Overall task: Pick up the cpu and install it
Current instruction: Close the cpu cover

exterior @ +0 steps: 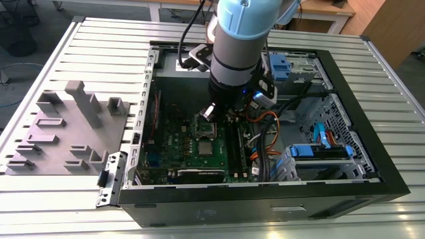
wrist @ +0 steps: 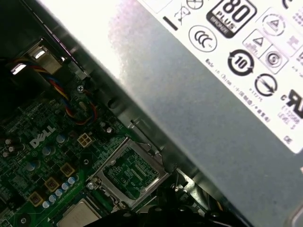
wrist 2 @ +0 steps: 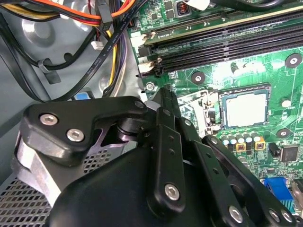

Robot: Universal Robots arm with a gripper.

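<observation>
Arm: reaching down into the open computer case [exterior: 345, 164], gripper [exterior: 211, 112] low over the green board [exterior: 176, 144], likely lining up on the socket

Gripper: its fingers are closed

Cpu [wrist 2: 244, 108]: lying flat in the socket, at about 6 o'clock from the gripper in the exterior view; the hinged socket frame [wrist: 127, 171] stands open beside it

Surface: ribbed metal table [exterior: 79, 194]; grey plastic blocks [exterior: 66, 124] at 9 o'clock of the case; room floor beyond

The arm [exterior: 239, 55] reaches steeply downward; its black claw [wrist 2: 163, 101] points down.
</observation>
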